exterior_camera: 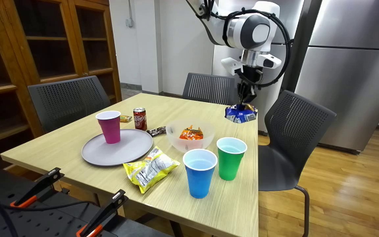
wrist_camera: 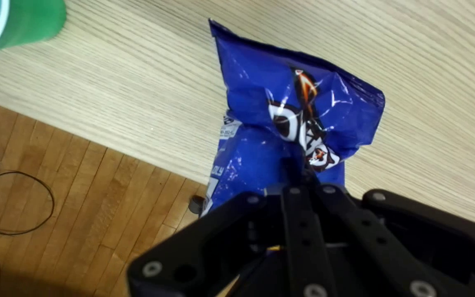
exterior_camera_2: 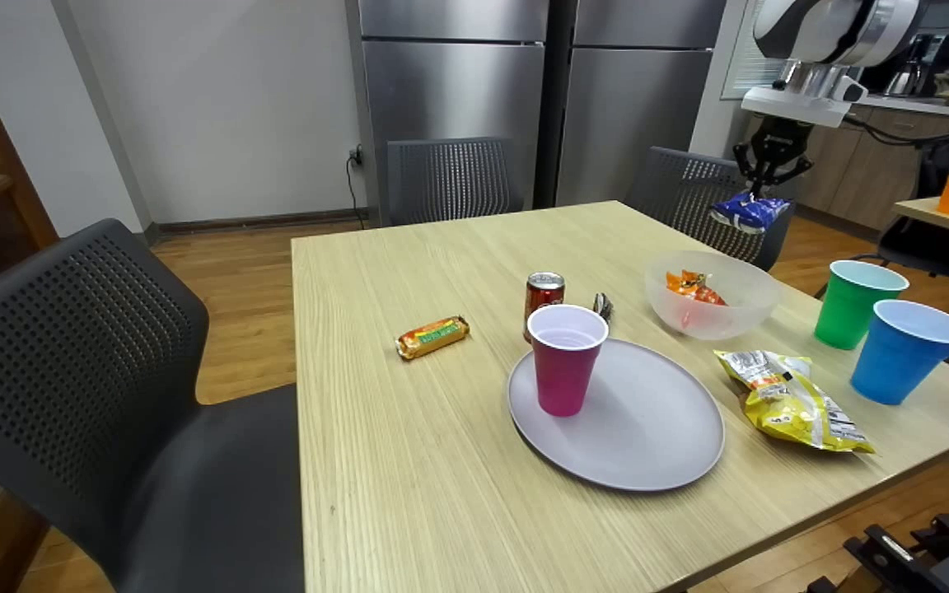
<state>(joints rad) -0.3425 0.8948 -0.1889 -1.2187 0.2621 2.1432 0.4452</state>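
Near the edge of a pale wooden counter [exterior_camera: 163, 108], in an exterior view, a shiny blue plastic snack bag [exterior_camera: 240, 116] is held clamped in the black pincer [exterior_camera: 241, 104]. In an exterior view, an upright magenta plastic cup [exterior_camera_2: 562, 383] is carried by a round grey plate [exterior_camera_2: 647, 449]. In the wrist view, the bag is seen overlapping the counter's edge, while a green plastic cup [wrist_camera: 39, 22] is cut off at upper left.
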